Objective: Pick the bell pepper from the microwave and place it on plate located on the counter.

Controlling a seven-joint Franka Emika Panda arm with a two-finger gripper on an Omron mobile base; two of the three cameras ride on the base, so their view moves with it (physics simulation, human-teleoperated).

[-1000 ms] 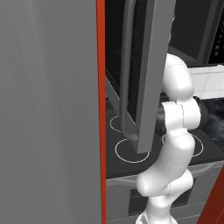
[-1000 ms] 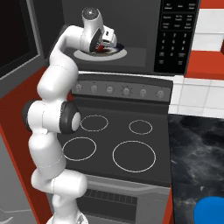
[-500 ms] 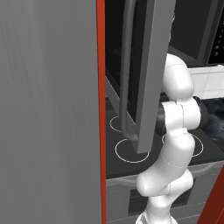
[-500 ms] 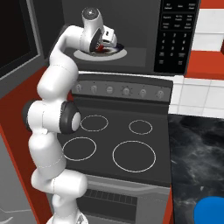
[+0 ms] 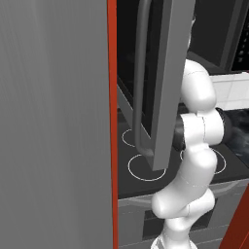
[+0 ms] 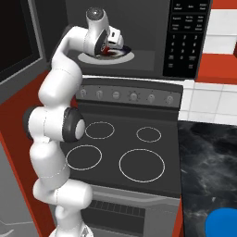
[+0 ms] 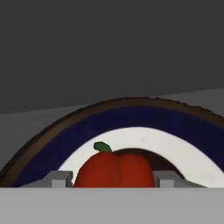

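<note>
The two fingertips [image 7: 59, 179] stand apart on either side of the pepper [image 7: 114, 169], flanking it closely, though I cannot tell if they grip it. The pepper (red, green stem) sits on a dish [image 7: 183, 153] with a white ring and dark blue rim, inside the microwave [image 6: 152, 44]. The gripper [image 6: 112, 46] reaches into the open cavity above the stove [image 6: 139, 152], while the blue plate [image 6: 222, 222] lies at the worktop's [image 6: 208, 157] near edge.

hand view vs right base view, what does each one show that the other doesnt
The hand view alone shows the bell pepper close up with its green stem, flanked by the fingertips and sitting on a dish with a dark blue band and brown edge.

The right base view alone shows the stove with its ring burners and knobs, the microwave keypad, the black counter, the blue plate and the white arm.

Both show the microwave's grey interior and the gripper reaching over the dish.
</note>
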